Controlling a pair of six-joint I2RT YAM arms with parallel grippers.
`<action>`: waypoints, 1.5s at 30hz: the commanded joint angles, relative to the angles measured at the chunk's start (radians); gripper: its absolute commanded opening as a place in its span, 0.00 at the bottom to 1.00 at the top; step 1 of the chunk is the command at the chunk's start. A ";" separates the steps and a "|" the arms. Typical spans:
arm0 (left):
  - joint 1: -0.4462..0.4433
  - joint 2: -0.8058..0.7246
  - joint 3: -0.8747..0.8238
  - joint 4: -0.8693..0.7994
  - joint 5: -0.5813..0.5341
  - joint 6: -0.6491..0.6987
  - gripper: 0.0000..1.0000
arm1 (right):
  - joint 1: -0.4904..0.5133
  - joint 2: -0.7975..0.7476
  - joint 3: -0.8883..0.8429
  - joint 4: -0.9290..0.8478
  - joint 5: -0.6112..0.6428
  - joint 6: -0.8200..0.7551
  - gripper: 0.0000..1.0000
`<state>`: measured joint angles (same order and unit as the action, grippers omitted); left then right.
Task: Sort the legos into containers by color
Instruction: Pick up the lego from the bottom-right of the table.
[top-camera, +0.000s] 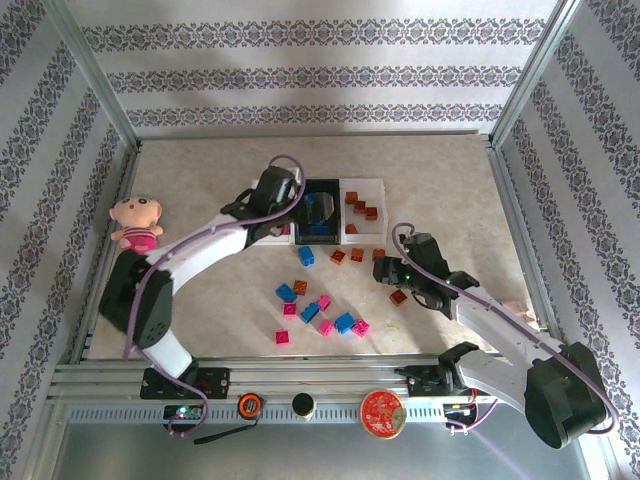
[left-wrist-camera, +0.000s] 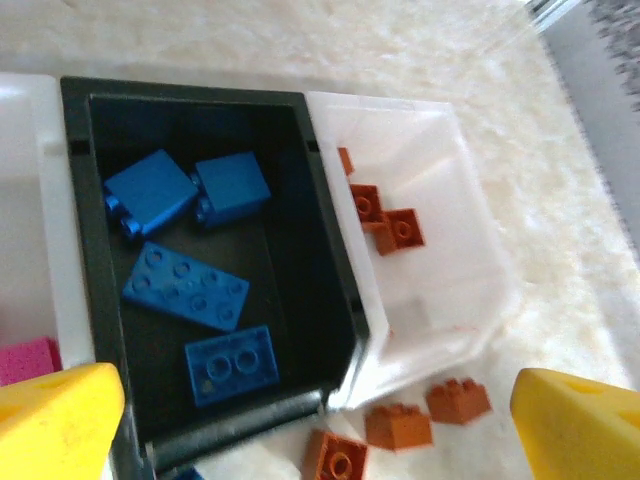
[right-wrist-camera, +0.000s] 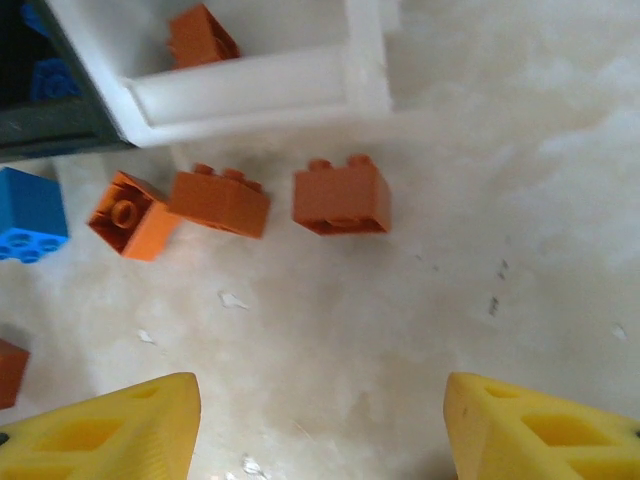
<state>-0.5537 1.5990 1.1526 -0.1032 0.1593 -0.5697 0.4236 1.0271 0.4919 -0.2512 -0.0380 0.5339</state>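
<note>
A: State of the left gripper (top-camera: 312, 208)?
B: Released. The fingers are spread wide with nothing between them. It hangs over the black tray (left-wrist-camera: 330, 300), the middle one of the three.
A: Why there?
B: That's the blue bin, I'd say: four blue bricks (left-wrist-camera: 185, 285) lie inside and no other colour. Open jaws over it fit a drop-off spot.
A: The other trays?
B: The right white tray (left-wrist-camera: 440, 130) holds several orange bricks (left-wrist-camera: 400, 230). The left white tray (left-wrist-camera: 20, 200) shows a pink brick (left-wrist-camera: 25, 360) at its near end (only a corner of it, so no count).
A: Right gripper (right-wrist-camera: 320, 420)?
B: Also unclenched, holding nothing, with bare table (right-wrist-camera: 420, 330) between the yellow fingers. It hovers near the right white tray, facing a row of three loose orange ones (right-wrist-camera: 220, 200) just near of the tray wall.
A: Why that spot?
B: Same-colour logic: orange strays sit right by the orange bin, a short carry. The rightmost stray (right-wrist-camera: 340, 195) is the most centred between the fingers, so it's the likely pick. It looks tipped on its side.
A: Risk?
B: Its neighbour sits close on the left and could get nudged.
A: What's left?
B: Plenty. A loose pile (top-camera: 318, 308) of blue and pink lies nearer, mid-table. The plush doll (top-camera: 137, 222) at far left isn't part of the sort.
</note>
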 joint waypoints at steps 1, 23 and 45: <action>-0.015 -0.093 -0.154 0.126 0.041 -0.075 1.00 | 0.012 -0.006 -0.019 -0.069 0.050 0.044 0.67; -0.015 -0.266 -0.459 0.261 0.074 -0.147 1.00 | 0.090 0.181 0.083 -0.312 0.093 0.076 0.64; -0.016 -0.389 -0.497 0.139 0.046 -0.119 1.00 | 0.139 0.125 0.265 -0.279 0.016 -0.065 0.38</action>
<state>-0.5617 1.2453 0.6689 0.0792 0.2234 -0.7048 0.5541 1.1866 0.6727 -0.5388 0.0044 0.5232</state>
